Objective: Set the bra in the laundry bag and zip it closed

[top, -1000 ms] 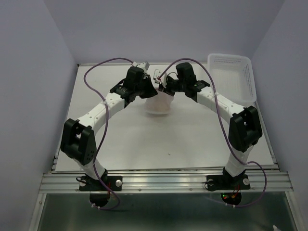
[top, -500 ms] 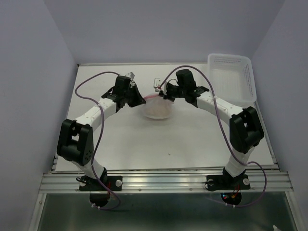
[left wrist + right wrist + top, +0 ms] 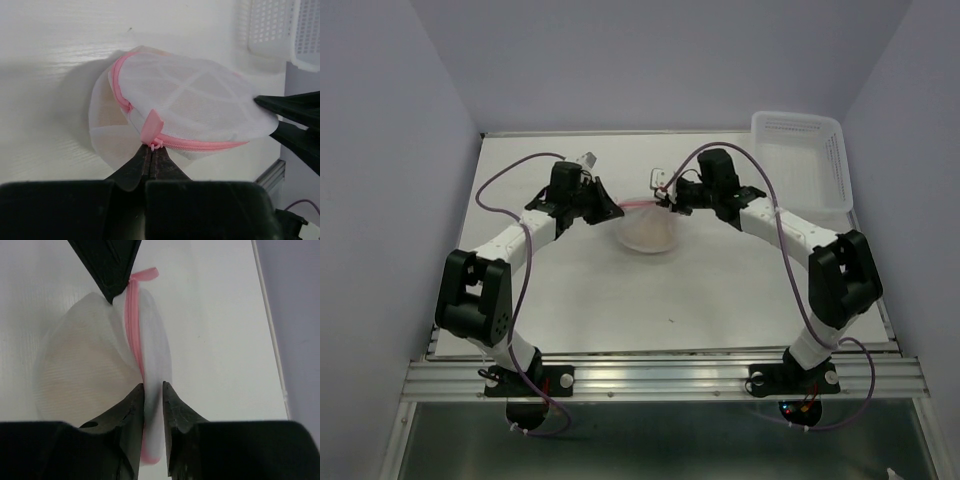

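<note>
The laundry bag (image 3: 646,230), a white mesh pouch with a pink zipper (image 3: 200,145), hangs between my two grippers just above the table. The peach bra (image 3: 80,365) shows faintly through the mesh inside it. My left gripper (image 3: 616,210) is shut on the pink zipper pull (image 3: 152,145) at the bag's left end. My right gripper (image 3: 664,199) is opening at the bag's opposite rim (image 3: 152,390). In the right wrist view the left gripper's fingers (image 3: 107,265) show at the top, at the far end of the zipper (image 3: 132,325).
A rigid white perforated basket (image 3: 800,160) stands at the table's back right corner and also shows in the left wrist view (image 3: 280,25). The right gripper's fingers (image 3: 295,120) show at the right edge of that view. Purple cables loop over both arms.
Both grippers have drawn apart, the left to the left and nearer, the right slightly right. The bag now stretches between them with the pink zipper line taut.
</note>
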{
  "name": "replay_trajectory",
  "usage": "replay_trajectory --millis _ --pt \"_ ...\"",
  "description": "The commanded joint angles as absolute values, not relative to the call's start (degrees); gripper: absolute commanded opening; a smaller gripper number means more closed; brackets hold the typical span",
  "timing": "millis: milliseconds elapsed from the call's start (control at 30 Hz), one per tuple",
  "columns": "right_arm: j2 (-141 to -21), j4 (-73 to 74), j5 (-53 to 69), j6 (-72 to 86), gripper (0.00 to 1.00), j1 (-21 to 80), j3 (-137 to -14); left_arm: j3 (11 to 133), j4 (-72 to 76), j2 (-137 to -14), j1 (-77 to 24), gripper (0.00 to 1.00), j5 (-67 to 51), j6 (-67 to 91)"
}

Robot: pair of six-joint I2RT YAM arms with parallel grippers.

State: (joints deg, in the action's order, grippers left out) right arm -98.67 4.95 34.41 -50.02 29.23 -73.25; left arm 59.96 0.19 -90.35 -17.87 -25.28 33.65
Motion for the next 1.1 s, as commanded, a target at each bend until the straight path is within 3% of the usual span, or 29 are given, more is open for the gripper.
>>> replay_trajectory --millis 0,33,67,100,133,167,233,300,500,633,833,967,1067 --pt "-93.08 5.7 37.17 -49.83 0.36 26.54 -73.13 59.42 -1.05 -87.72 -15.12 0.0 -19.34 29.27" --pt "-92.73 6.32 37.87 -49.49 0.63 26.54 -72.34 59.07 -1.14 -87.02 -15.2 0.12 -19.07 28.92" --pt "-91.85 7.02 39.19 -48.96 0.74 26.54 -71.9 58.98 -1.58 -86.75 -15.21 0.3 -18.99 28.13" --pt "-91.32 7.21 39.63 -47.48 0.82 26.54 -70.76 58.54 -2.02 -86.23 -15.21 0.54 -18.81 27.69" --pt "-90.62 7.29 39.99 -46.5 0.89 26.54 -70.4 58.01 -2.63 -85.61 -15.29 0.64 -18.63 27.51" --pt "-89.4 7.99 40.34 -45.89 1.0 26.54 -70.14 57.49 -2.9 -83.43 -15.47 0.84 -18.37 27.25" --pt "-88.07 8.35 39.91 -45.0 1.0 26.54 -69.53 56.08 -4.12 -80.78 -15.64 0.95 -16.27 27.16" --pt "-86.58 8.35 38.06 -42.99 1.0 26.54 -69.0 54.94 -6.58 -76.22 -15.73 0.99 -14.6 26.81" --pt "-84.2 8.17 31.91 -36.31 1.0 26.54 -69.26 53.96 -11.68 -65.93 -15.82 0.99 -7.39 28.74" --pt "-82.62 5.64 25.51 -28.94 1.0 26.54 -68.65 55.63 -14.5 -63.55 -15.91 0.99 3.15 30.67" --pt "-82.62 -4.66 0.29 -13.81 1.0 26.02 -68.55 58.09 -8.98 -66.35 -15.82 0.99 4.13 30.32" --pt "-83.58 -5.45 -3.95 -8.98 1.0 26.02 -69.95 61.6 -6.5 -69.86 -16.0 0.99 3.17 29.8" --pt "-87.7 -4.84 2.95 -8.87 1.0 26.02 -73.55 63.81 -5.8 -71.63 -16.43 0.99 1.32 28.83"
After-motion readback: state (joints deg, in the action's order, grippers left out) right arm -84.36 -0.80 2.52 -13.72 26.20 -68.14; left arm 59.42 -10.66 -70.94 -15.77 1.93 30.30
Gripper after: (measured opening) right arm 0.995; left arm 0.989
